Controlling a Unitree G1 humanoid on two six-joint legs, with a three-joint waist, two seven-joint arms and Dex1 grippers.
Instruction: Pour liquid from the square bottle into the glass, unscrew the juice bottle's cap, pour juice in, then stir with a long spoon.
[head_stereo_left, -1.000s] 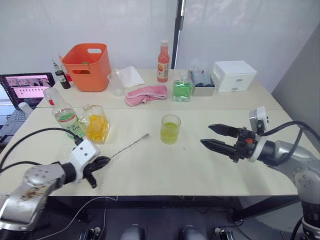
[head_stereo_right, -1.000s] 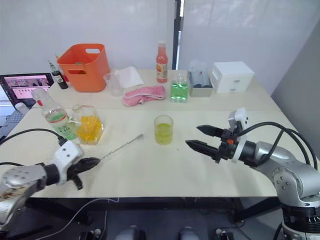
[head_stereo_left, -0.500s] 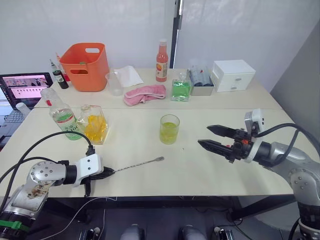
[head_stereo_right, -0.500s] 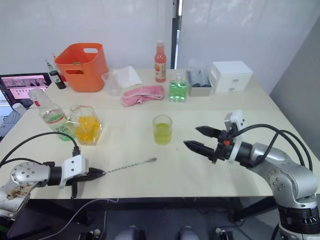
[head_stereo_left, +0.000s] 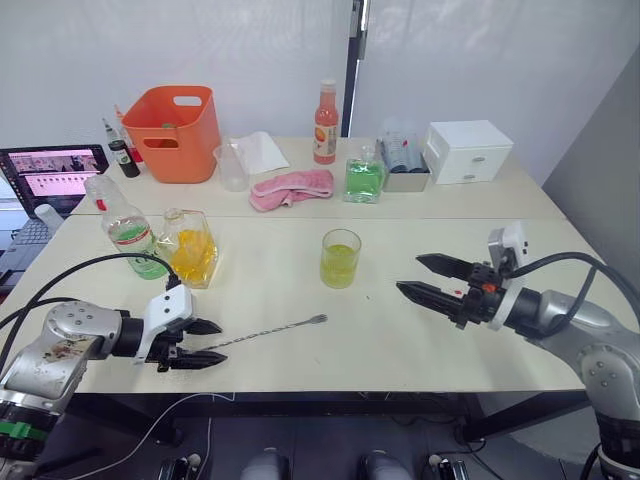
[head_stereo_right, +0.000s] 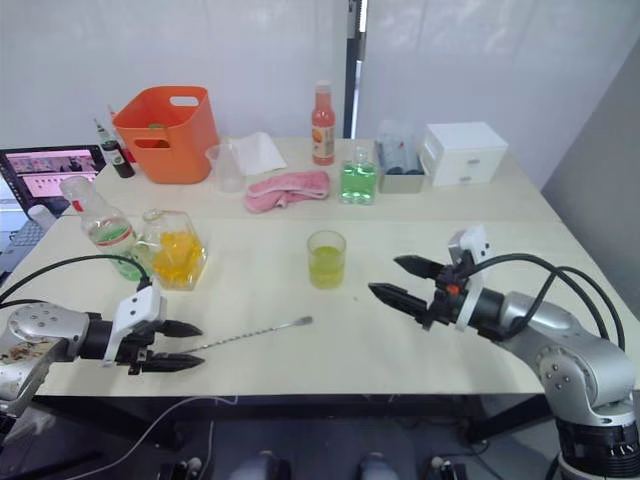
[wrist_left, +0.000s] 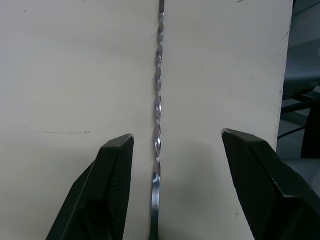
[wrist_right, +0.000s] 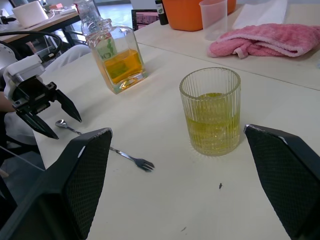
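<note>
The left gripper has its jaws apart, low over the front of the bench, and the bowl end of the long spoon lies between them. The left wrist view shows more than the head views here: the twisted stem runs on the bench between the two fingers and touches neither of them.

The right gripper also has its jaws apart and holds nothing; it hangs over the bench to the right of the glass. Its wrist view shows that the glass has fine vertical ribs and is filled more than half with yellow-green liquid. That view also shows that the far end of the spoon has small prongs like a fork.

The square bottle stands at the left of the bench with orange-yellow liquid in its lower half. The juice bottle stands touching or just beside it, without its cap, and only a little pale green drink is left at its bottom.

On the back part of the bench there are an orange bucket, a plastic cup, a pink cloth, a bottle with green contents and a tall bottle with a whitish cap.
</note>
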